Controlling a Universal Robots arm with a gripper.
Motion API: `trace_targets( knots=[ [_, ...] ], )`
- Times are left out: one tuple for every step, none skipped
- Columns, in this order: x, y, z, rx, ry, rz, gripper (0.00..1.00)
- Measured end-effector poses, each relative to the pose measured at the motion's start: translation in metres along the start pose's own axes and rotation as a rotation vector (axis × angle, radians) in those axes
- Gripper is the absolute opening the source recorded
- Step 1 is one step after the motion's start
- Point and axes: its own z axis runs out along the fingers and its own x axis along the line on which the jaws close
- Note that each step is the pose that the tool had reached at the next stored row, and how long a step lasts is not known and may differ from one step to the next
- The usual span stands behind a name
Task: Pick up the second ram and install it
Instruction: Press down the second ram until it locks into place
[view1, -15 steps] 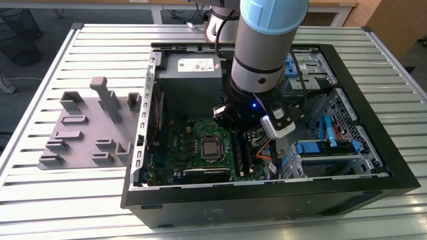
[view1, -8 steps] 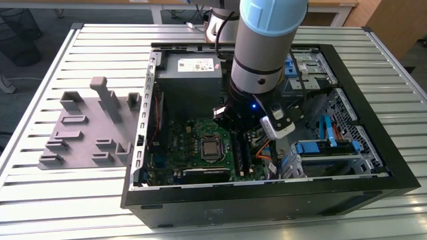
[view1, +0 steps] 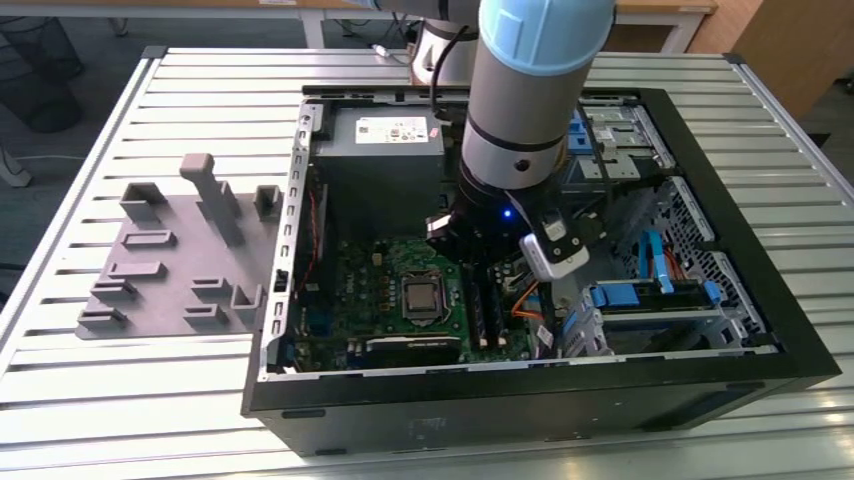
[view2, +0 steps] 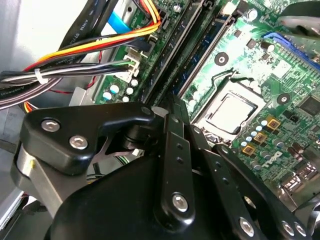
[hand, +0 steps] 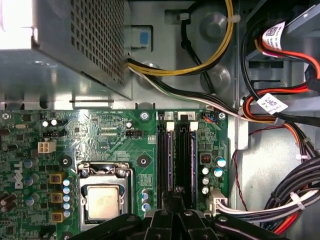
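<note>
I see the fingers (view2: 172, 107) drawn close together over the memory slots (hand: 177, 155), but I cannot tell whether they are pinching anything. The second ram (view2: 197, 50) appears seated edge-on in one of the long slots beside the processor socket (hand: 104, 200), though I can't be certain which stick it is. In the exterior view the arm (view1: 534, 90) reaches down into the open computer case (view1: 747, 230), with the grey fixture blocks (view1: 174, 250) on the table (view1: 80, 380) at the exterior view's left

exterior overhead, wrist views near motherboard (hand: 100, 145)
</note>
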Motion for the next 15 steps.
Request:
trace_targets(
  knots=[
    [0.0000, 0.0002, -0.0017, -0.0023, -0.0007, 0.000, 0.11],
    [0.0000, 0.0003, -0.0043, -0.0035, -0.0010, 0.000, 0.11],
    [0.0001, -0.0001, -0.0080, -0.0016, -0.0004, 0.000, 0.11],
    [0.0001, -0.0002, -0.0107, -0.0007, -0.0001, 0.000, 0.11],
    [0.0001, -0.0002, -0.0121, -0.0011, -0.0002, 0.000, 0.11],
    [0.0001, -0.0002, -0.0127, -0.0010, -0.0002, 0.000, 0.11],
    [0.0001, -0.0002, -0.0127, -0.0011, -0.0002, 0.000, 0.11],
    [0.0001, -0.0002, -0.0127, -0.0011, -0.0002, 0.000, 0.11],
    [0.0001, -0.0002, -0.0128, -0.0008, -0.0001, 0.000, 0.11],
    [0.0001, -0.0002, -0.0129, -0.0009, -0.0001, 0.000, 0.11],
    [0.0001, -0.0002, -0.0129, -0.0008, -0.0001, 0.000, 0.11],
    [0.0001, -0.0002, -0.0130, -0.0008, -0.0001, 0.000, 0.11],
    [0.0001, -0.0002, -0.0131, -0.0008, -0.0001, 0.000, 0.11],
    [0.0001, -0.0002, -0.0132, -0.0008, -0.0001, 0.000, 0.11],
    [0.0001, -0.0002, -0.0132, -0.0008, -0.0001, 0.000, 0.11]
  ],
)
